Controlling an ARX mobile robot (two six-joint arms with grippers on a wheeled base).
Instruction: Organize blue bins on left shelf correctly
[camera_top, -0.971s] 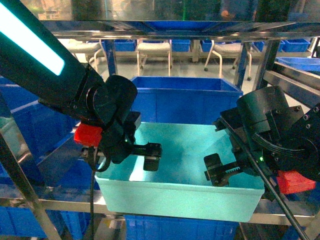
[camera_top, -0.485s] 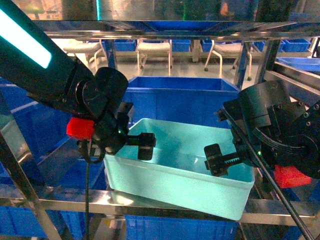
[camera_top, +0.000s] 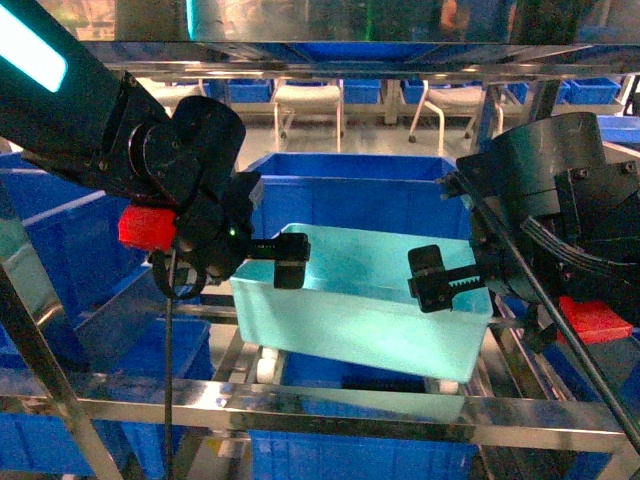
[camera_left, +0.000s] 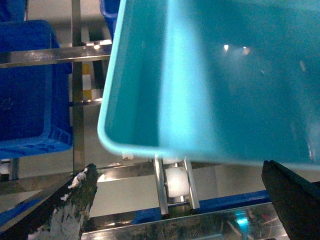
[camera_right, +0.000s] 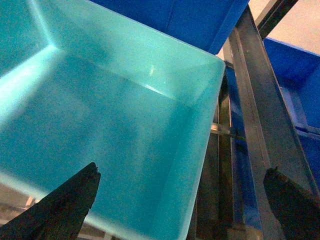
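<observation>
The light turquoise blue bin (camera_top: 360, 310) sits tilted in the middle lane of the shelf (camera_top: 300, 412), back from its front beam, over white rollers (camera_top: 265, 365). My left gripper (camera_top: 289, 263) is at the bin's near-left corner. In the left wrist view the left gripper (camera_left: 180, 197) stands open, with the bin (camera_left: 225, 75) just above the gap. My right gripper (camera_top: 432, 280) is at the bin's near-right corner. In the right wrist view the right gripper (camera_right: 182, 200) is open too, and the corner of the bin (camera_right: 100, 110) lies between its fingers without being pinched.
A deeper dark-blue crate (camera_top: 360, 200) stands right behind the bin in the same lane. More dark-blue crates (camera_left: 25, 90) fill the lanes to the left, right and below. Steel rails (camera_right: 255, 125) run along the bin's right side. An upper shelf beam (camera_top: 330, 65) crosses overhead.
The turquoise bin has slid back from the front beam toward the dark-blue crate, uncovering rollers. Both arms moved forward and up with it, jaws still open.
</observation>
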